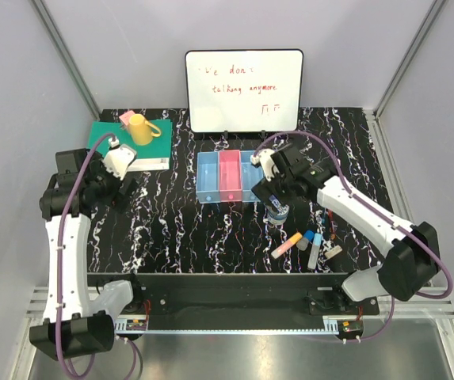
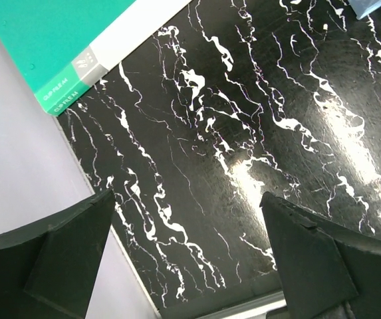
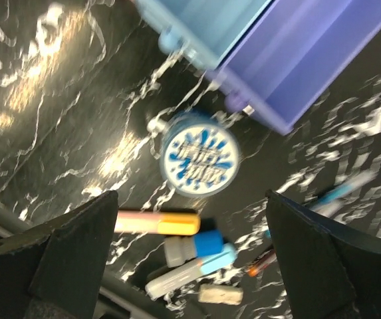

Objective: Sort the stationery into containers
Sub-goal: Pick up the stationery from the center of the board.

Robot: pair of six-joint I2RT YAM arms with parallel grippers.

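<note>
Whiteboard (image 1: 243, 91), standing at the 12 o'clock edge of the table: red handwriting in two lines, the first reading roughly "we don't", the second "talking anymore"; a small red mark sits below at its 5 o'clock corner, illegible.

Green book (image 2: 50, 40), white spine strip: small print, possibly "CLIP FILE A4", repeated on the green edge; too small to confirm.

Round blue-white roll (image 3: 199, 155): blue lettering on its face, blurred, unreadable.

Markers (image 1: 299, 241) near right gripper (image 1: 274, 207), beside bins (image 1: 220, 176)

Yellow mug (image 1: 140, 129) on green book (image 1: 123, 145)
</note>
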